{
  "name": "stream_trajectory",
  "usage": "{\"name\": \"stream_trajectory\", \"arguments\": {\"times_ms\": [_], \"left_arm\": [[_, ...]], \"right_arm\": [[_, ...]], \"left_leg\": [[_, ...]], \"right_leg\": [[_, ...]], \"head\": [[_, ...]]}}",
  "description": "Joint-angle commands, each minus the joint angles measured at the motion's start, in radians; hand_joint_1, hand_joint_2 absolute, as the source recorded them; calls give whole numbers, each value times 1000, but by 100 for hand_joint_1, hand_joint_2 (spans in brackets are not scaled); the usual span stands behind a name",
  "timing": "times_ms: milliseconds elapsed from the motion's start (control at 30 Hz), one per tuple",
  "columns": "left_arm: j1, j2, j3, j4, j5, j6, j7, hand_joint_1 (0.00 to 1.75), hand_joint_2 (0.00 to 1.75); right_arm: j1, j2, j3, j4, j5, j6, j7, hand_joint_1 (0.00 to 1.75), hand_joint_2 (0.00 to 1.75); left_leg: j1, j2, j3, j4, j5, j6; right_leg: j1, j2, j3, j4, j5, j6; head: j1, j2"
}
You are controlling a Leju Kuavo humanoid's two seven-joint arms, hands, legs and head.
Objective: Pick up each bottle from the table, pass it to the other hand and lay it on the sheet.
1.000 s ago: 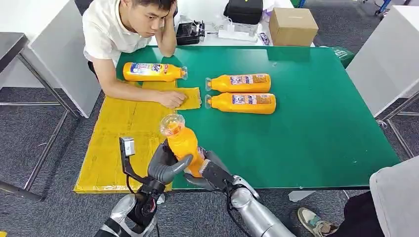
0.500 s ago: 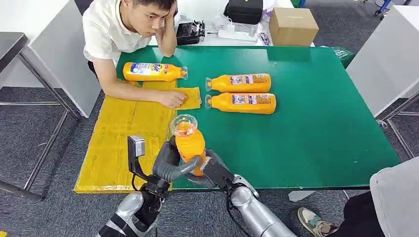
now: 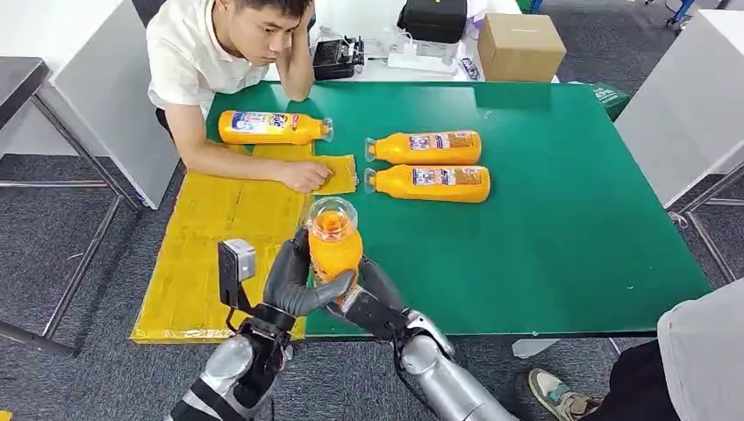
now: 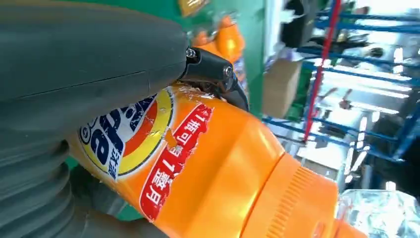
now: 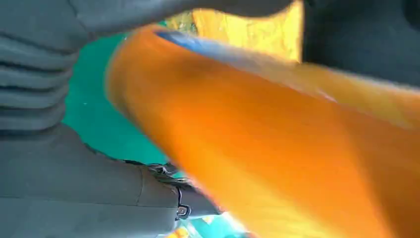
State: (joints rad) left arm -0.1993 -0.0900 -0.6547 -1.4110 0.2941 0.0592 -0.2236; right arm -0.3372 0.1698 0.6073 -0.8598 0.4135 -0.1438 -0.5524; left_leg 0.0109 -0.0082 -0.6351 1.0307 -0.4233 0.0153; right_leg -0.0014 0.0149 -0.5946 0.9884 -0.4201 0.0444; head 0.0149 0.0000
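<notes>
Both hands grip the upright orange plastic bottle (image 3: 333,246) at once: the left hand (image 3: 294,285) wraps its near side, the right hand (image 3: 373,298) clasps from the other. Over the last second it has tipped upright and shifted right above the green tabletop (image 3: 561,219) edge, so the handover is likely mid-way; the yellow sheet (image 3: 211,254) lies just beside.

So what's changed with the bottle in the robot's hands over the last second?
The held bottle has shifted a little to the right and further over the green table, its cap tipping more toward the head camera. Both the left hand and the right hand keep hold of it. The three bottles lying on the table, the yellow sheet and the person's hand stayed put.
</notes>
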Motion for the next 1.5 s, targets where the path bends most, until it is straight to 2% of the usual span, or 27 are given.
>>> {"name": "stream_trajectory", "arguments": {"times_ms": [33,133,167,333,367,467,567,633,933,1000,1033,1200,1500], "left_arm": [[-65,89,122,-89,-187,53,-27,175,175],[-102,126,116,-84,-463,163,-17,175,175],[-128,125,122,-52,-560,179,19,175,175],[-165,119,131,8,-593,148,36,175,175],[-186,121,137,39,-642,155,56,175,175],[-242,113,159,128,-765,196,101,175,175],[-352,71,163,355,-890,171,161,175,175],[-376,49,171,421,-902,186,139,175,175],[-379,48,160,433,-928,180,155,175,175],[-443,25,141,586,-998,150,230,175,175],[-485,3,137,697,-1044,185,241,175,175],[-575,-44,144,955,-1158,291,267,175,175],[-576,-62,204,986,-1112,242,267,175,175]], "right_arm": [[66,-28,-37,-96,-9,-88,-29,0,0],[110,-20,-93,-150,-33,-127,-40,0,0],[125,-8,-118,-178,-42,-149,-48,0,0],[129,-3,-135,-188,-42,-168,-44,0,0],[118,-15,-118,-171,-9,-158,-19,0,0],[128,-12,-99,-198,-6,-107,-35,0,0],[125,2,-57,-222,-2,-50,-22,0,0],[121,6,-51,-216,-3,-46,-18,0,0],[115,2,-51,-207,-4,-40,-18,0,0],[96,17,-42,-180,-5,-31,-19,0,0],[86,24,-34,-165,-7,-21,-20,0,0],[62,45,10,-118,-11,21,-18,0,0],[66,41,22,-98,-15,28,-20,0,0]], "left_leg": [[0,0,1,-1,0,-1],[0,-2,3,-1,0,-1],[0,-1,2,-1,0,-1],[0,-1,2,-1,0,0],[0,-1,1,-1,0,0],[0,-2,3,-1,0,-1],[0,-4,3,-1,1,-1],[0,-4,2,-1,1,-1],[0,-1,3,0,1,-1],[0,-1,3,0,1,-1],[0,-1,3,0,1,-1],[0,-2,2,0,2,-1],[0,0,1,0,2,-1]], "right_leg": [[0,-2,1,0,-1,-1],[0,-3,3,0,-1,-1],[0,-3,2,0,-1,-1],[0,-3,2,0,-1,-1],[0,-2,1,0,0,-1],[0,-4,3,0,-1,-1],[0,-6,3,1,-1,-1],[0,-5,2,0,-1,-1],[0,-3,3,1,-1,-1],[0,-3,3,1,-1,-1],[0,-3,3,1,-1,-1],[0,-4,2,1,0,-1],[0,-2,2,1,0,0]], "head": [[0,0],[0,0],[0,0],[0,0],[0,0],[1,0],[0,0],[1,0],[0,0],[0,0],[0,0],[1,0],[0,0]]}}
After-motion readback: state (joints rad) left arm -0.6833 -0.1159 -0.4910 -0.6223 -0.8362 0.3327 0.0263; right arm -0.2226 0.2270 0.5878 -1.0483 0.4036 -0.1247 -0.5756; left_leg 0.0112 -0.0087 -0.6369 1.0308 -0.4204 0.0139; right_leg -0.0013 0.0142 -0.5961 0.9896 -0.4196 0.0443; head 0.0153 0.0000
